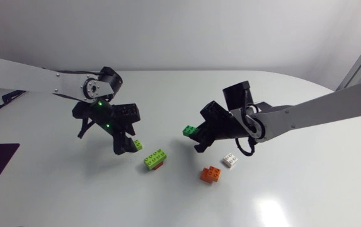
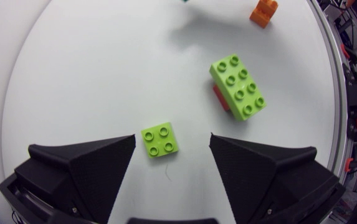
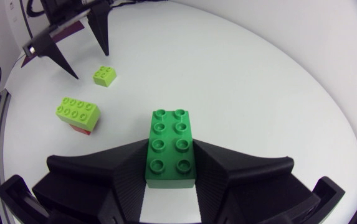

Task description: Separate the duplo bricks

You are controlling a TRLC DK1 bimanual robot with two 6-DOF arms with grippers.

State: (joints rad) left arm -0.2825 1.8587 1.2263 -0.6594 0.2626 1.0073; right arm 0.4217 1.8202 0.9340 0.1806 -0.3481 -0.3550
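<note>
Clamped from both sides in the right gripper [image 3: 171, 163]: dark green brick [image 3: 171, 149], two-by-four studs, glossy moulded plastic, square edges.

Standing apart, the left gripper [image 2: 172, 144] fingers; lying loose on the table [image 1: 293, 202] between them, touching neither: small lime brick [image 2: 160, 140], two-by-two studs.

Just ahead of the left gripper: long lime brick [image 2: 238, 86], two-by-four studs, stacked on a red brick [image 2: 220, 98] mostly hidden beneath it.

Near the right gripper, apart from each other: stack of two orange bricks [image 1: 212, 174] and white brick [image 1: 230, 160], all small.

Smooth, white, faintly reflective tabletop with a rounded far edge. Open surface on the near side of all the bricks and between the two arms.
</note>
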